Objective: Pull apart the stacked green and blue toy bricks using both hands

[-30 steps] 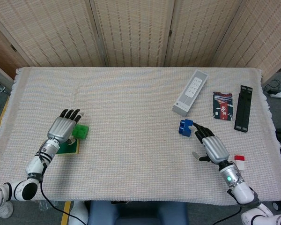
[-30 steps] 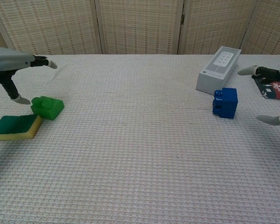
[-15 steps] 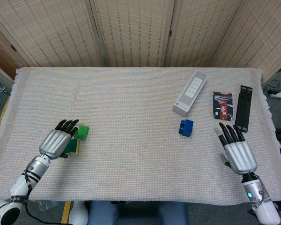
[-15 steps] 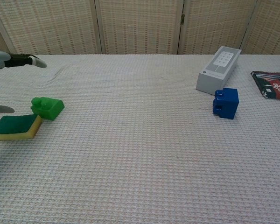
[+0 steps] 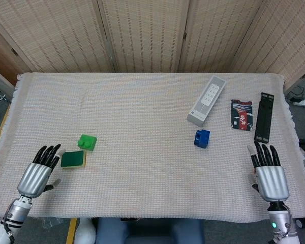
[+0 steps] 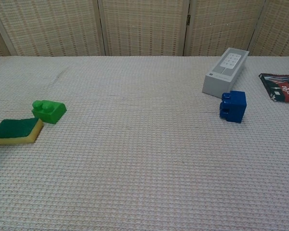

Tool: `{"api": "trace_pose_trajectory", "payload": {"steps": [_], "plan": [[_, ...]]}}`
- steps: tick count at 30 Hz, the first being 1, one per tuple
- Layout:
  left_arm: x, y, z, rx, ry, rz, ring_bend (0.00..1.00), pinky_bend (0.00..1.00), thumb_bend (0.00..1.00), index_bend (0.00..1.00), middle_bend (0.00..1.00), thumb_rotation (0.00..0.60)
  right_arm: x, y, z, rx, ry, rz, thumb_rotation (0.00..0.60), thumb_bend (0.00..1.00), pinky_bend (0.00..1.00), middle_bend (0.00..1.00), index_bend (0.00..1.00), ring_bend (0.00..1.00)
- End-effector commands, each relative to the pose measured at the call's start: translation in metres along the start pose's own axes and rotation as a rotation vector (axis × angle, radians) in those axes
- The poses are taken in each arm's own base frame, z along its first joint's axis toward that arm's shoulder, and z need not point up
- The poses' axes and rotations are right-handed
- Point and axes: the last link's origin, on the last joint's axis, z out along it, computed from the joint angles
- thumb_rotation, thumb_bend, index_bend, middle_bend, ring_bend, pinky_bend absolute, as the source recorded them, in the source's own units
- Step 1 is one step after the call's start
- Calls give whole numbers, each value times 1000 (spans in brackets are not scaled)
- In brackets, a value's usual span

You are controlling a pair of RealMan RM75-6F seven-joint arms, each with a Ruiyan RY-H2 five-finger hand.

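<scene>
Green brick lies left of centre beside a sponge; blue brick right of centre, well apart. Separation looks done. Left hand and right hand empty at the lower corners, fingers apart; no further move seems needed.

The tabletop wears a cream cloth with a fine woven waffle pattern. Just ahead of the left robot hand, silver-backed with black fingers, lies a sponge, dark green on top and yellow below, and past it a bright green brick. Ahead of the matching silver-and-black right robot hand sit a deep blue brick, a light grey box printed with pale squares, a dark packet patterned in red and white, and a black strip.
</scene>
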Motion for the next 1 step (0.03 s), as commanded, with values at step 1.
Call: {"api": "trace_pose_trajectory", "payload": {"steps": [1], "plan": [[-4, 2, -3, 2, -17, 7, 0, 0, 241, 88, 39, 600, -1, -3, 3, 16, -15, 12, 600, 365, 0, 0, 0, 0]]}}
